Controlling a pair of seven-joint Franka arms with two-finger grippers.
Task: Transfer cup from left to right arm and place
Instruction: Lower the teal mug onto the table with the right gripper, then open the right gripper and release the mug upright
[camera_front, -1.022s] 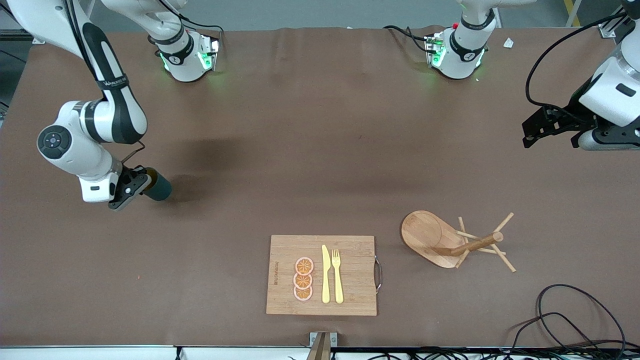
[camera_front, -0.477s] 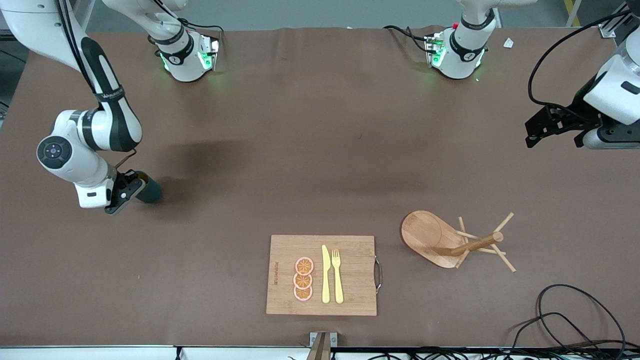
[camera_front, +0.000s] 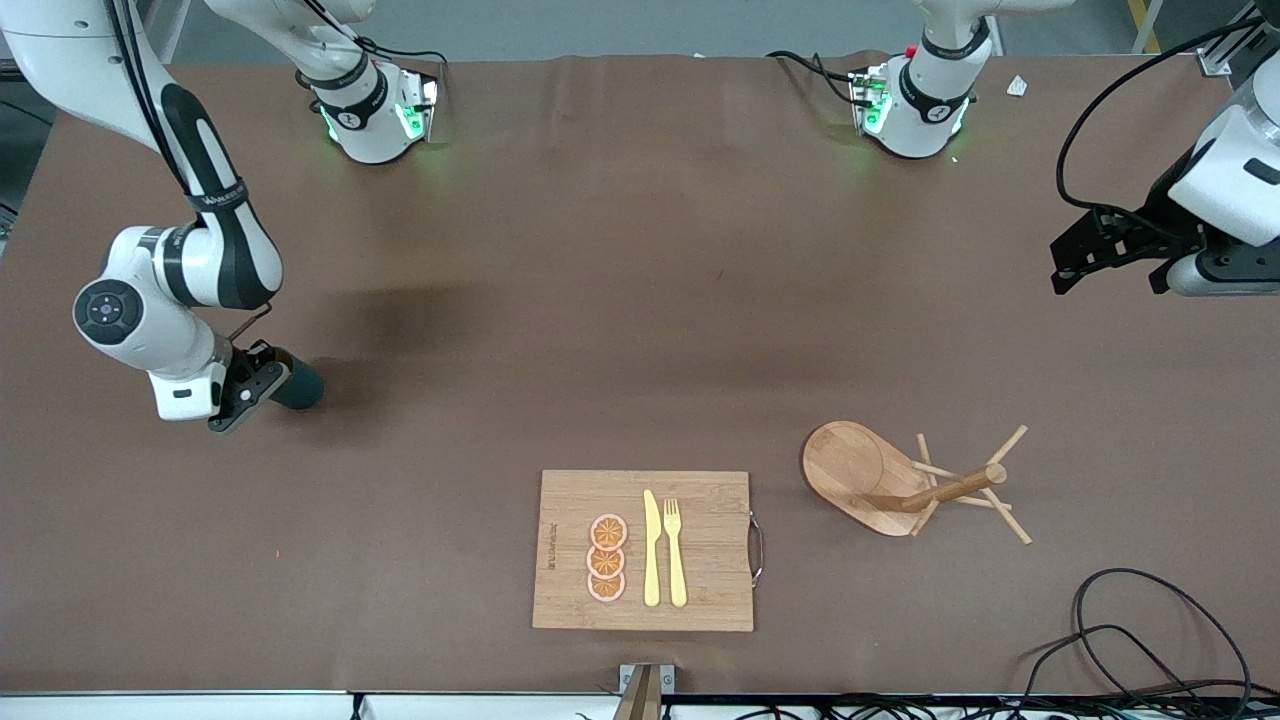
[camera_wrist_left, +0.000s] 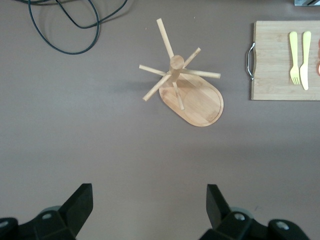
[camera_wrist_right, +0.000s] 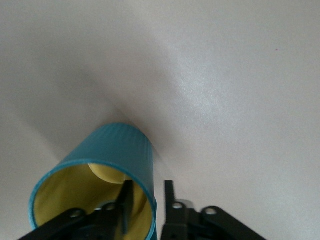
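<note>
Cup (camera_front: 297, 384) sits at the right arm's end of the worktop (camera_front: 620, 300), its teal wall against the brown surface and its mouth turned up toward the right hand (camera_front: 250, 385). In the right wrist view one finger (camera_wrist_right: 125, 202) of that hand stands inside the cup's rim and the other just outside, the wall between them; a sliver of space shows between the outer finger and the wall, so whether they are pressing it or have slackened cannot be told. The cup's handle is only just visible in the right wrist view, and the hand's body covers much of the cup from the front camera.

Bare worktop spreads wide around the cup on every side, with the worktop's edge at the right arm's end some way off.

The left hand (camera_front: 1110, 262) hangs over the left arm's end of the worktop with its fingers spread wide and nothing between them; this arm waits. The left arm is cut off by the front view's border.

A wooden peg rack (camera_front: 905, 480) and a cutting board (camera_front: 643, 550) lie nearer the front camera, well apart from the cup. A black cable (camera_front: 1150, 640) loops at the worktop's near corner.
</note>
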